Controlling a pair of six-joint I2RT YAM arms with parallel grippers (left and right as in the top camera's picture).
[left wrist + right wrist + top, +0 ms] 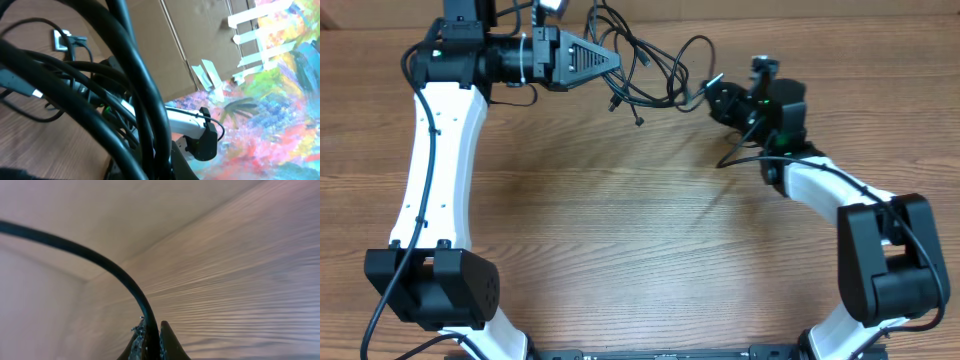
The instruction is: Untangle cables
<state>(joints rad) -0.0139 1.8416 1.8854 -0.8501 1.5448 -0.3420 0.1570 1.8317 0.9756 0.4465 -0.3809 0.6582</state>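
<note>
**Desk** [620, 230]: flat brown top with a wood-grain finish. Fine streaks run lengthwise and the surface is matt.

**Cables** [645, 65]: thin black flexible cords with a smooth round sheath, tangled in loose overlapping loops. They sit at the desk's far edge, about mid-width. A few free ends with small plugs trail toward the desk's middle. In the left wrist view the cords [140, 95] cross close to the lens as thick glossy black curves. One ends in a white-tipped plug [34, 93], and a flat grey plug [64, 39] shows against the desk's wood.

**Left pincer** [618, 60]: black, ribbed and wedge-shaped. It is at the desk's far edge, left of mid-width. Its jaws are pressed together, with strands of the tangle caught at the tip.

**Right pincer** [712, 88]: black, at the desk's far edge, right of mid-width. In the right wrist view its dark, scuffed fingers [172, 342] are pressed together, pinching a single strand that arcs up and away above the desk's grain.

**Cardboard sheet** [170, 45]: plain brown and lightly creased, standing beyond the desk's far edge.

**Tape strips** [255, 20]: white and flat, in short lengths, beyond the desk's far edge.

**Painted surface** [285, 100]: many-coloured and brushy, beyond the desk's far edge.
</note>
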